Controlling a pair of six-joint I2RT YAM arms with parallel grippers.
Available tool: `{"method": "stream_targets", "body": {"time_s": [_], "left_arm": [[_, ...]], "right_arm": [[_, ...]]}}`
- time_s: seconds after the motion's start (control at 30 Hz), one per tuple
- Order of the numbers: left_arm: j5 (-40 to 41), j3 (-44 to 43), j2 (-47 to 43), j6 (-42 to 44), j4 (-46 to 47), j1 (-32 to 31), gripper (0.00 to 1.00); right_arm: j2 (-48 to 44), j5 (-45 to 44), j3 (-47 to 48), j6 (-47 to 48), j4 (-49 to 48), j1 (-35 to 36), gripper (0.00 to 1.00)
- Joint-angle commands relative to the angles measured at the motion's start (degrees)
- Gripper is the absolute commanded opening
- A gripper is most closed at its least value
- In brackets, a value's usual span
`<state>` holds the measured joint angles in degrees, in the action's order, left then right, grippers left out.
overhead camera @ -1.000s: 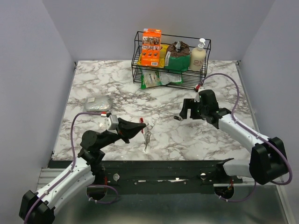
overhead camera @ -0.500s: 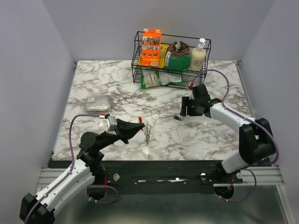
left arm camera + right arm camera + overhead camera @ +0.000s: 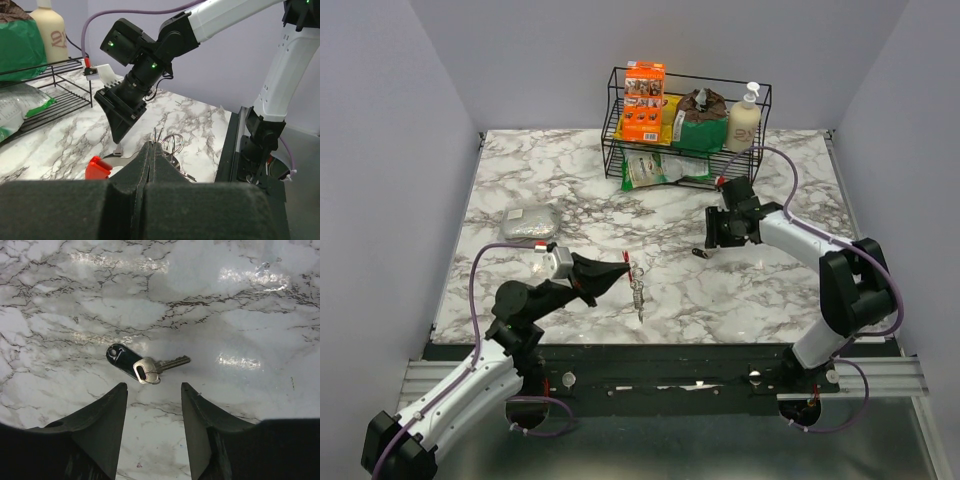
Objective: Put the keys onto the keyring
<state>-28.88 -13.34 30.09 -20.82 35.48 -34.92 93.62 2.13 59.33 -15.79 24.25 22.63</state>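
Observation:
My left gripper [image 3: 624, 269] is shut on the keyring [image 3: 173, 142], whose wire loops stick out past the closed fingertips [image 3: 151, 146]. A small bunch of silver keys [image 3: 638, 291] hangs from the ring well above the marble. Further right a single silver key [image 3: 161, 365] lies flat on the table, overlapping a small dark fob [image 3: 121, 356]. My right gripper [image 3: 154, 388] hovers over it, open, with only bare marble between its fingers. The key lies just beyond the fingertips. The left wrist view shows the right gripper [image 3: 119, 136] pointing down at that key [image 3: 118, 149].
At the back stands a black wire rack [image 3: 686, 120] holding an orange box [image 3: 644, 100], a green bag [image 3: 702, 122] and a soap bottle [image 3: 744, 120]. A green-and-white packet [image 3: 653, 169] lies on its lower shelf. A silver pouch [image 3: 530, 222] sits at the left.
The right arm has drawn in to the left over the lone key and its jaws have narrowed. The left gripper stays shut; the hanging keys have shifted slightly.

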Motion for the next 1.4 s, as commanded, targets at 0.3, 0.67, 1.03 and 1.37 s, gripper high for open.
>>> {"method": "stream_targets", "body": {"time_s": [0.3, 0.67, 1.03, 1.37], "left_arm": [[1.46, 0.07, 0.68, 0.43, 2.31, -0.15, 0.0], [1.46, -0.01, 0.24, 0.08, 2.05, -0.15, 0.0], [1.64, 0.25, 0.41, 0.16, 2.04, -0.15, 0.0], [1.9, 0.25, 0.59, 0.34, 2.13, -0.15, 0.0]], "right_arm": [[4.99, -6.7, 4.48, 1.55, 4.49, 3.91, 0.51], [7.62, -7.41, 6.06, 1.82, 5.63, 4.88, 0.47], [8.68, -6.26, 6.5, 2.17, 5.98, 5.32, 0.31], [8.77, -5.12, 6.59, 2.43, 6.69, 5.58, 0.14]]}}
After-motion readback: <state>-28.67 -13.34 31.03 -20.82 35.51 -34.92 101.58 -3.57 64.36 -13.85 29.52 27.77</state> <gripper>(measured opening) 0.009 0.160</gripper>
